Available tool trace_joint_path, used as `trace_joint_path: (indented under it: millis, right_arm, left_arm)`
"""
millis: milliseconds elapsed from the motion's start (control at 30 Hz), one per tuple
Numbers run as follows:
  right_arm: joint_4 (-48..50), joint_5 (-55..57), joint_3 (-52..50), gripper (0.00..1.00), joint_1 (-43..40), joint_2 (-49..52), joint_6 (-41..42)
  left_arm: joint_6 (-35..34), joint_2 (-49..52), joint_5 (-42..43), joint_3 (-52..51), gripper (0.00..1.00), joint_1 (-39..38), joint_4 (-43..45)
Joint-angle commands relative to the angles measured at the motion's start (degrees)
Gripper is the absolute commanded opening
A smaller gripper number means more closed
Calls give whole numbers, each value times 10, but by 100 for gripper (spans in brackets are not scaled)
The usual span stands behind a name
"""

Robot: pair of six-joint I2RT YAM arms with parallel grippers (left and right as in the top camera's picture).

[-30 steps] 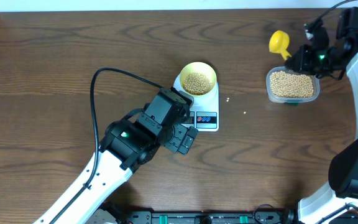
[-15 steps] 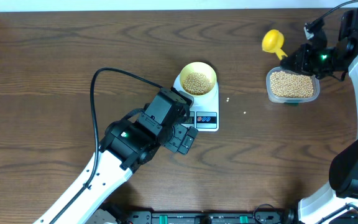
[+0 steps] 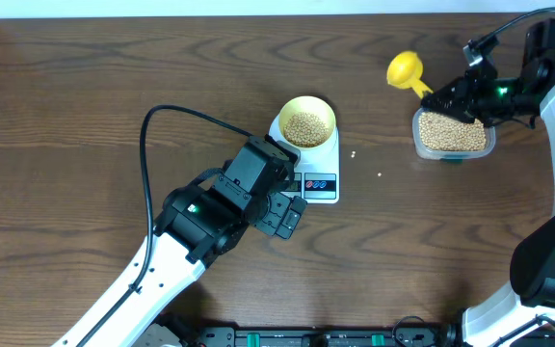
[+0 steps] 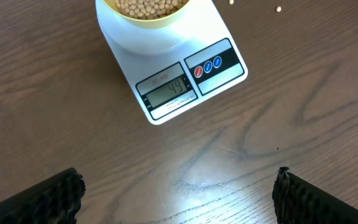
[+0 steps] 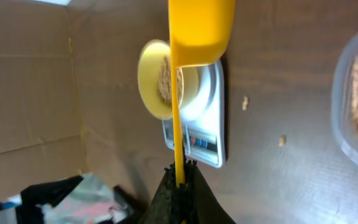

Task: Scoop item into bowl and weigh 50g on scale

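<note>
The pale-yellow bowl (image 3: 329, 110) sits on the white scale (image 3: 330, 162), holding tan beans (image 3: 305, 127). My left gripper (image 3: 292, 207) hovers open just in front of the scale; in the left wrist view its fingers (image 4: 55, 196) stand wide apart with bare table between them. The scale (image 4: 222, 37) and its display (image 4: 169, 90) lie ahead, the bowl (image 4: 148, 23) at the top edge. My right gripper (image 3: 448, 93) is shut on the handle of a yellow scoop (image 3: 405, 69), held in the air left of the tub. In the right wrist view the scoop (image 5: 197, 31) hangs before bowl (image 5: 146, 81) and scale (image 5: 207, 130).
A clear plastic tub (image 3: 417, 135) full of beans stands at the right, under my right arm. Two loose beans (image 3: 353, 153) lie on the wood between scale and tub. A black cable (image 3: 162, 116) loops over the table left of the scale.
My right gripper has carried the yellow scoop leftward, away from the tub and toward the scale. The left arm has not moved.
</note>
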Motion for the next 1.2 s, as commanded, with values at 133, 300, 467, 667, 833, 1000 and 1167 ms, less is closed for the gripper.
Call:
trace_joint_path:
  millis: [133, 300, 467, 667, 833, 1000, 1167]
  right_arm:
    - [-96, 113, 12, 1, 0, -16, -6]
    - [-101, 171, 12, 1, -4, -16, -8]
    - [-81, 215, 12, 1, -9, -16, -8]
    - [-81, 284, 12, 1, -9, -16, 14]
    - [-79, 307, 12, 1, -9, -16, 22]
    - [-70, 328, 12, 1, -12, -16, 34]
    - [-69, 328, 12, 1, -12, -16, 36]
  left_arm:
    - [5, 0, -1, 13, 99, 2, -1]
    - [5, 0, -1, 13, 99, 2, -1]
    - [5, 0, -1, 13, 99, 2, -1]
    - [5, 0, -1, 13, 99, 2, -1]
    - [5, 0, -1, 13, 99, 2, -1]
    - [5, 0, -1, 13, 99, 2, -1]
    - [5, 0, -1, 13, 99, 2, -1]
